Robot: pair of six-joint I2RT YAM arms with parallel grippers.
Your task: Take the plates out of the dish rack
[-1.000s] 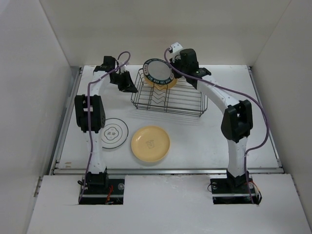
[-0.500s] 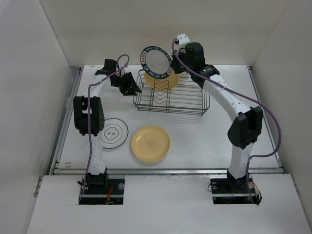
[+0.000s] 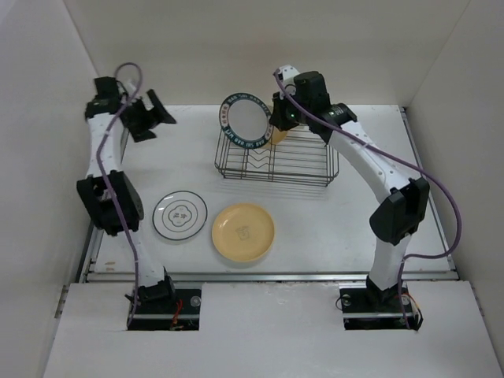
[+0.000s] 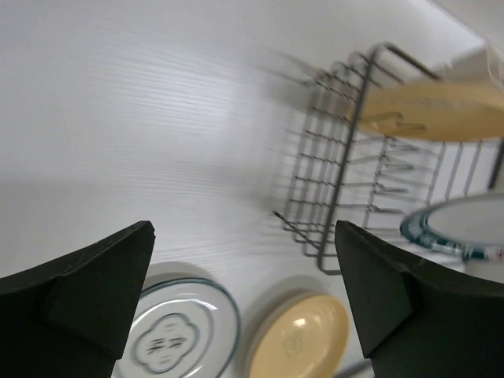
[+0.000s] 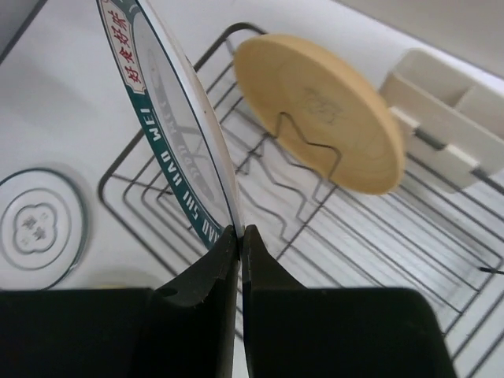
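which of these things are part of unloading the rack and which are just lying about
Part of the job:
- dish rack
- green-rimmed plate, pinched at its rim by the right end effector
- tan plate, standing in the rack
- black-rimmed plate and yellow plate, flat on the table

Just there:
- white compartment box on the rack's side

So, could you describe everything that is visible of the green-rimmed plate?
The green-rimmed plate is round, with a plain pale centre and a broad dark-green band carrying white and red characters; it looks like glazed ceramic. It stands on edge, tilted, in the air over the left end of the dish rack, and seems clear of the wires. The right gripper holds it, jaws pinched shut on its rim; nothing else appears to touch it.
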